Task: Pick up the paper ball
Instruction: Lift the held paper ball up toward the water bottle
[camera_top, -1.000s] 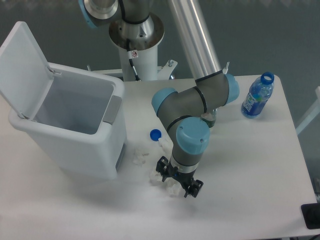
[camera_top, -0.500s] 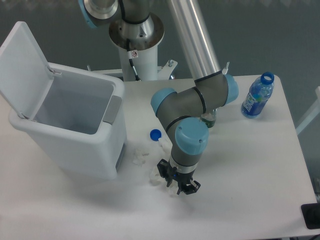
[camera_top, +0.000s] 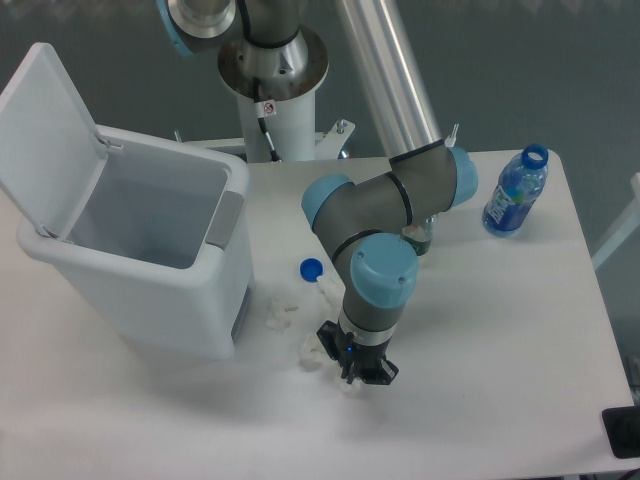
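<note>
Now the gripper (camera_top: 357, 367) is sitting low on the table (camera_top: 500, 330) with its fingers drawn in narrow; a second ago they were spread wide, so the closing stroke is just finishing. The ball (camera_top: 345, 376) is lying right at the fingertips, mostly hidden, with only a sliver of white showing; I am judging the fingers to be pinching it, though I cannot see the contact itself. If so, the grasp is made and the lift is what is left. A second white wad (camera_top: 312, 352) is lying just beside the gripper on its left, close enough to be dragged along when the arm rises. A smaller wad (camera_top: 279, 312) is lying nearer the bin (camera_top: 150, 300), and the blue cap (camera_top: 311, 268) is lying above it, both apart from the fingers. The bin is standing open at the left with its lid (camera_top: 45, 130) tilted back, its near wall not far from the wads. The bottle (camera_top: 515, 192) is standing well apart at the far right corner. Open room is lying to the right and toward the front edge; straight up is looking like the safest way out, since the forearm is already crowding the space behind the wrist.
</note>
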